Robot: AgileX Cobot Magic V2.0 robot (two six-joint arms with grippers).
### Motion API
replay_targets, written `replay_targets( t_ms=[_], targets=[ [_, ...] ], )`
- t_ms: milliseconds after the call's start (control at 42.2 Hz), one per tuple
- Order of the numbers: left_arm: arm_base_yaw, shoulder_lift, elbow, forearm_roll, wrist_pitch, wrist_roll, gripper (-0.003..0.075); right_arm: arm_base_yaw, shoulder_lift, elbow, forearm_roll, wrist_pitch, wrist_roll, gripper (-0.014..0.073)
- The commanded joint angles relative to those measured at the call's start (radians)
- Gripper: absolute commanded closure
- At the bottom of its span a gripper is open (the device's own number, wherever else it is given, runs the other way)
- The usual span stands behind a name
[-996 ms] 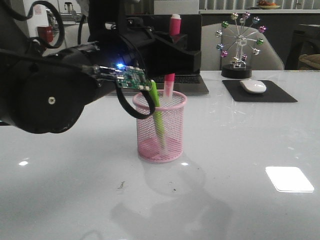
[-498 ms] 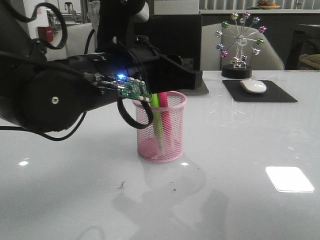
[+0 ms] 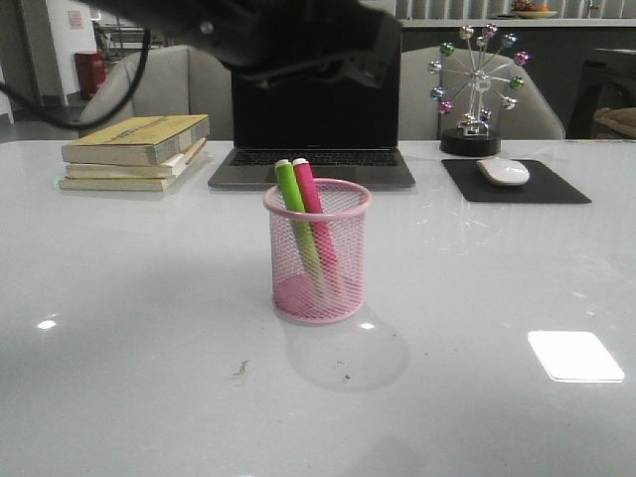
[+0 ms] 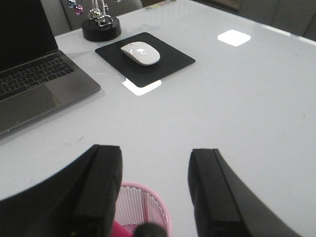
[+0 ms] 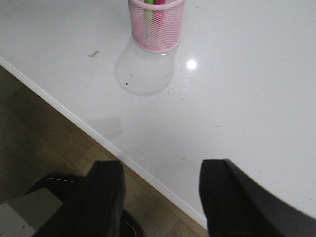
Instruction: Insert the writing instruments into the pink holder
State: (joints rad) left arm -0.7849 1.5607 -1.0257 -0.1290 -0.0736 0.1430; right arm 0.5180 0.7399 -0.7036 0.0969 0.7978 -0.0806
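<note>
Both markers, the lime green marker [image 3: 295, 214] and the magenta marker [image 3: 314, 210], lean inside the pink holder [image 3: 318, 288] at mid-table in front of the laptop [image 3: 313, 164]. Your left gripper [image 4: 155, 190] hangs above the rim with jaws spread and empty; your right gripper [image 5: 160, 197] waits open off the table edge. Drop the left arm carelessly and you could tip the light cup.
</note>
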Motion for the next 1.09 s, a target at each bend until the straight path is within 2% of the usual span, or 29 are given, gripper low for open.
replay_targets(
  t_ms=[0,47,261,806,1067],
  targets=[
    [-0.002,-0.129,-0.075,0.006,0.155,0.01,0.0328,-0.005,-0.005,-0.027,-0.001,-0.05,-0.005,0.014],
    [-0.002,-0.172,-0.088,0.016,0.251,0.01,0.0328,-0.005,-0.005,-0.027,-0.001,-0.05,-0.005,0.014],
    [-0.002,-0.361,-0.085,0.054,0.475,0.01,0.0328,-0.005,-0.005,-0.027,-0.001,-0.05,-0.005,0.014],
    [-0.002,-0.833,0.207,0.054,0.657,0.01,0.0328,-0.005,-0.005,-0.027,-0.001,-0.05,-0.005,0.014],
    [-0.002,-1.016,0.286,0.054,0.756,0.01,0.0328,-0.005,-0.005,-0.027,-0.001,-0.051,-0.005,0.014]
  ],
)
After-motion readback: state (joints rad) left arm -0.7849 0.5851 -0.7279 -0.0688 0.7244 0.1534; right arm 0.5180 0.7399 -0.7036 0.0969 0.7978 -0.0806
